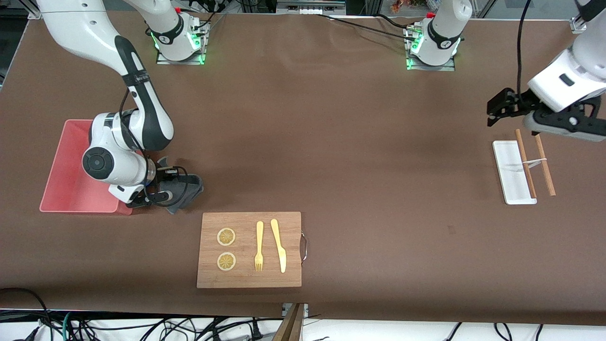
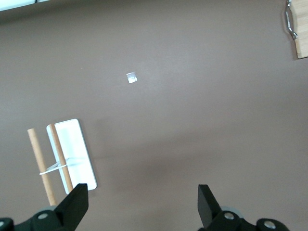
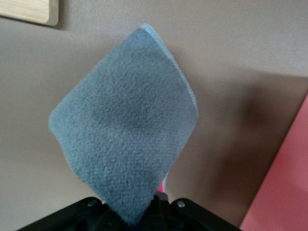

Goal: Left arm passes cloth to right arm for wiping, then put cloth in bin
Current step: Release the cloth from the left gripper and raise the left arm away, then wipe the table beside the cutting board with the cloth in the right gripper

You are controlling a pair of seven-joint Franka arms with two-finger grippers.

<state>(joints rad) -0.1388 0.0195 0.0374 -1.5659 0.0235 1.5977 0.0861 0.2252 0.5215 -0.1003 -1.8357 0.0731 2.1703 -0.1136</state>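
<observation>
You will find the right gripper (image 1: pixel 177 196) clamped on the cloth (image 1: pixel 187 189), low over the counter (image 1: pixel 331 142) just beside the bin (image 1: pixel 71 189), at the corner nearest the wooden board (image 1: pixel 249 249). The cloth's grey face shows, hanging from the gripper. The left gripper (image 1: pixel 494 113) is moving with its fingers (image 2: pixel 74 204) spread wide and holding nothing, above the counter near the white tray (image 1: pixel 511 173) and two wooden sticks (image 1: pixel 544 166).

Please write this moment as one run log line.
right gripper: shut on grey terry cloth, beside salmon-pink plastic bin | left gripper: open, moving
</observation>
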